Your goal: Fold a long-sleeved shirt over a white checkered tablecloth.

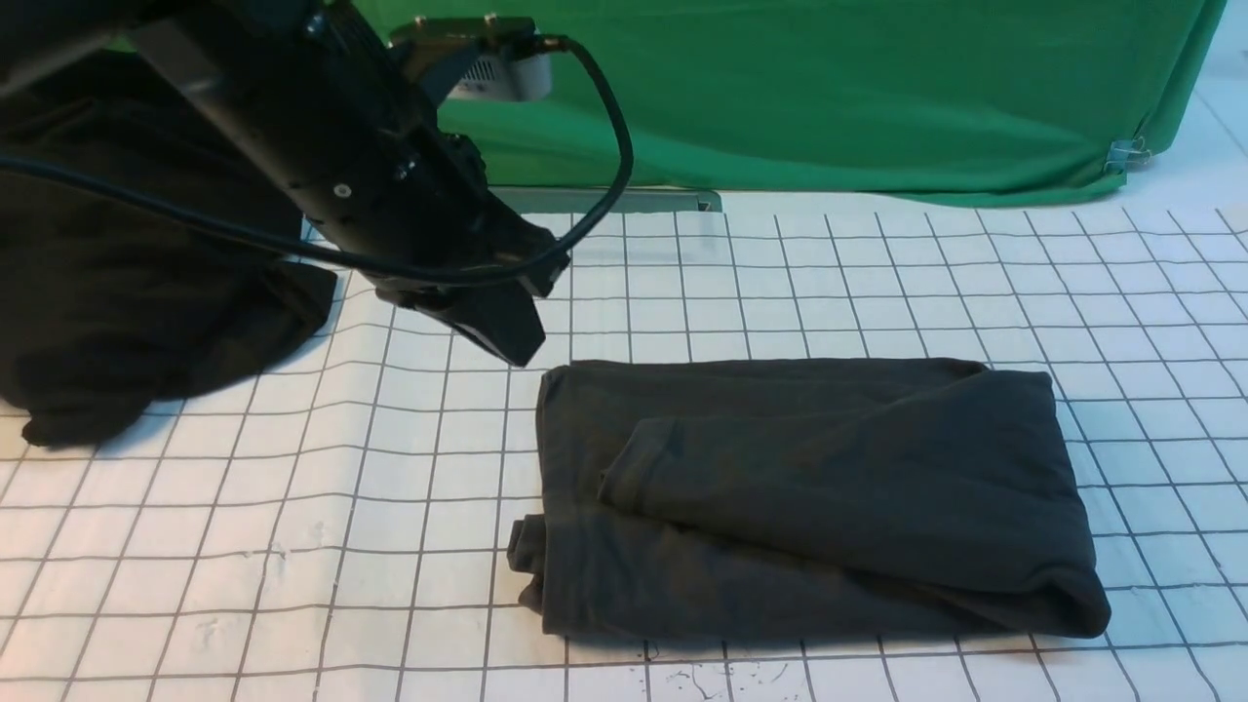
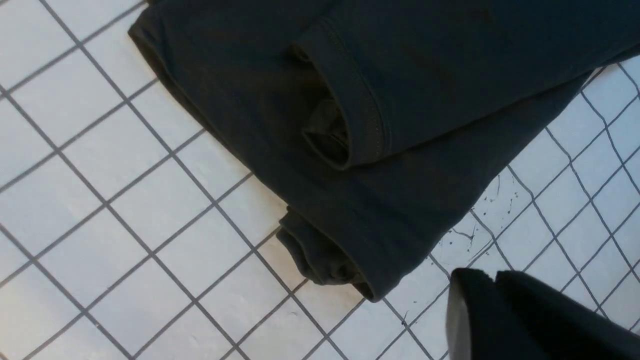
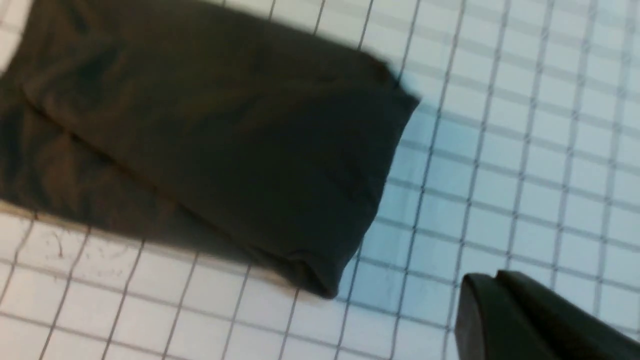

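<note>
The long-sleeved shirt lies folded into a thick dark-grey rectangle on the white checkered tablecloth, right of centre. A sleeve cuff rests on top near its left end. My left gripper hangs shut and empty well above the table near the shirt's front-left corner, not touching it. In the left wrist view the shirt and cuff sit apart from the shut left gripper, over bare tablecloth. The right wrist view shows the shirt beside the shut, empty right gripper over tablecloth.
A blacker, shapeless heap of cloth sits at the far left under the left arm. A green fabric backdrop closes off the back, with a metal clip at its right corner. Scuff marks dot the cloth by the front edge.
</note>
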`<state>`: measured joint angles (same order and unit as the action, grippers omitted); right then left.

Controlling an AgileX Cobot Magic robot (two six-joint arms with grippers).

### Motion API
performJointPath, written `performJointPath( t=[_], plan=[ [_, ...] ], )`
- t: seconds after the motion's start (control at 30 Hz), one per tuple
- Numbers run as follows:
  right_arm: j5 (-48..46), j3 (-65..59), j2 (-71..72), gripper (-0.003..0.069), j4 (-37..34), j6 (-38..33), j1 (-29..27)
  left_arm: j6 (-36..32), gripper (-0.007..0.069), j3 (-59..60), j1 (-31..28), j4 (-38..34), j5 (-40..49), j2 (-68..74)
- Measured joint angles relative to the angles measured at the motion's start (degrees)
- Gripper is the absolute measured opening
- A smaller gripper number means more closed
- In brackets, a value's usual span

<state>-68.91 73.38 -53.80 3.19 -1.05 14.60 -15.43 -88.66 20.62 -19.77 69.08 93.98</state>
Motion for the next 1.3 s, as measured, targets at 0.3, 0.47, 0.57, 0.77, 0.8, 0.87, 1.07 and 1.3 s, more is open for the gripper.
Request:
performJointPath(
  t=[0.3,0.47,0.57,0.77,0.8,0.87,1.07,1.3],
  plan=[
    [6.9,-6.1,22.0,0.0046,0.7,-0.7,0.0,0.0,0.0,0.0,0.0,0.0,-0.5,0.0],
    [20.7,-21.9,34.3,0.0006,-2.0,-3.1,0.0,0.0,0.0,0.0,0.0,-0.1,-0.6,0.0],
    [28.8,-29.5,37.1,-0.0002,-2.2,-3.1,0.0,0.0,0.0,0.0,0.0,-0.1,-0.6,0.0],
    [38.7,-38.5,37.4,-0.0005,-2.4,-3.0,0.0,-0.1,0.0,0.0,0.0,-0.2,-1.7,0.0],
    [40.5,-39.5,37.4,-0.0005,-2.4,-3.0,0.0,-0.1,0.0,0.0,0.0,-0.2,-2.1,0.0],
    [42.6,-39.9,37.4,-0.0003,-2.4,-3.0,0.0,-0.1,0.0,0.0,0.0,-0.2,-2.7,0.0],
    [44.8,-39.9,37.4,0.0002,-2.5,-3.0,0.0,-0.2,0.0001,0.0,0.0,0.0,-4.7,0.0],
    [45.0,-39.9,37.4,0.0014,-2.5,-3.0,0.0,-0.2,0.0001,0.0,0.0,0.6,-5.2,0.0]
  ],
)
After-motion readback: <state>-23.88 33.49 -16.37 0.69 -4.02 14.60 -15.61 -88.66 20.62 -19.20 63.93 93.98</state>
